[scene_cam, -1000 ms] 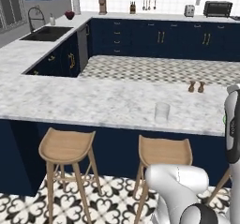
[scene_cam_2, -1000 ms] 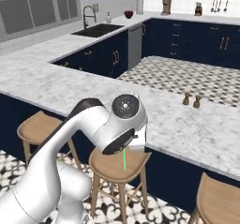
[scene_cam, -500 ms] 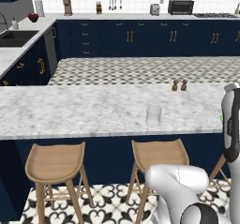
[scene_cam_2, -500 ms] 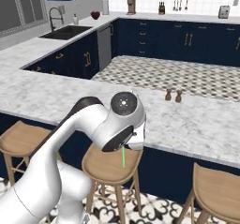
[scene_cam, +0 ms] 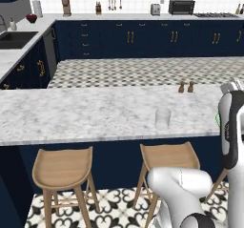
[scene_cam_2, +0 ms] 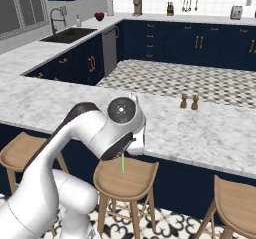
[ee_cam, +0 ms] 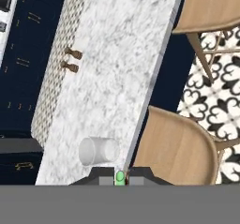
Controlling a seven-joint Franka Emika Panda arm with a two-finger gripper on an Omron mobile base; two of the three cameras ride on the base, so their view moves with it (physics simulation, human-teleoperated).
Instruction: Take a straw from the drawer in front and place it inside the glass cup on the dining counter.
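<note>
1. Over the table's near edge I hold the pincer (ee_cam: 120, 180), clamped on the straw (scene_cam_2: 123, 163), which hangs thin, green and upright below the hand, above a wooden stool (scene_cam_2: 126, 175).
2. Since a second ago both base views have shifted sideways: the base has driven along the table (scene_cam: 86, 115); the straw has stayed gripped. I judge transport nearly done.
3. The cup (scene_cam: 163, 118) stands clear, straight-sided and upright on the marbled slab, just beside the pincer in the hand view, well apart from the two brown shakers (scene_cam: 186, 87).
</note>
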